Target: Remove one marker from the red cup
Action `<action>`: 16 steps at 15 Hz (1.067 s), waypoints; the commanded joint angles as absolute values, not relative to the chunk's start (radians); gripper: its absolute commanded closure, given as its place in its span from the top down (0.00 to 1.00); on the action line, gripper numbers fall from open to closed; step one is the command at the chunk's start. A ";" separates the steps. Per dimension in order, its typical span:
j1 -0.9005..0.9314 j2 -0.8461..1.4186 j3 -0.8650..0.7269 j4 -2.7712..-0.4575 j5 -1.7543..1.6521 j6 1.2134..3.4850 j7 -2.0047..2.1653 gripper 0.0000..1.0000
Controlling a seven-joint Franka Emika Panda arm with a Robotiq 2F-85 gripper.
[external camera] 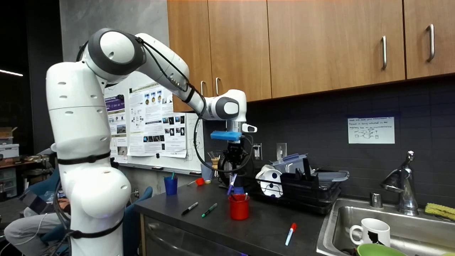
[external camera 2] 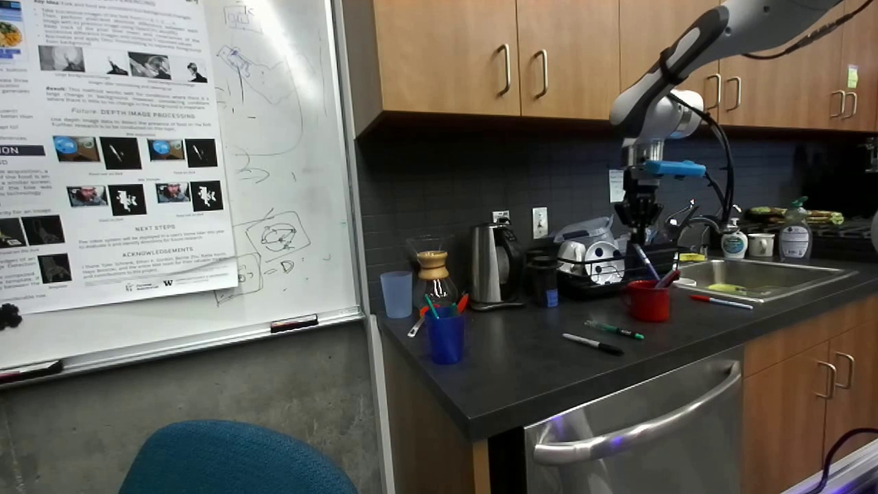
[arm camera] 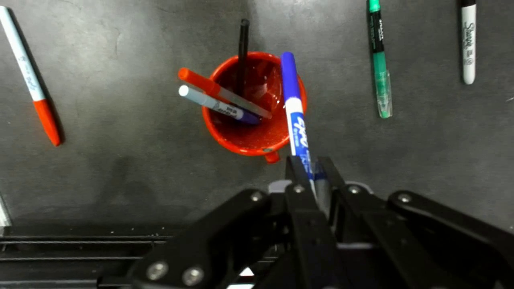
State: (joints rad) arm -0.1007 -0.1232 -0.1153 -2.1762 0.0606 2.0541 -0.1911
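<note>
Blue marker [arm camera: 296,122] in claw [arm camera: 310,162], red cup [external camera: 239,209] below

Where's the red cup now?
In an exterior view, the red cup stands on the counter, with a green pen lying to its left and a red-capped marker to its right.

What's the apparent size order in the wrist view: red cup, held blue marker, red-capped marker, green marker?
1. Red cup: largest by far.
2. Blue marker and red-capped marker: look alike; unranked, since the blue one is nearer the camera and partly hidden.
3. Green marker: smallest as shown, cut off at the top edge.
</note>
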 commanded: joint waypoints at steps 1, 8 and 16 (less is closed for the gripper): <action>-0.075 -0.185 -0.102 -2.168 0.079 1.964 -0.230 0.03; -0.013 -0.235 -0.075 -2.174 0.124 1.868 -0.263 0.03; 0.028 -0.222 -0.049 -2.204 0.192 1.841 -0.303 0.03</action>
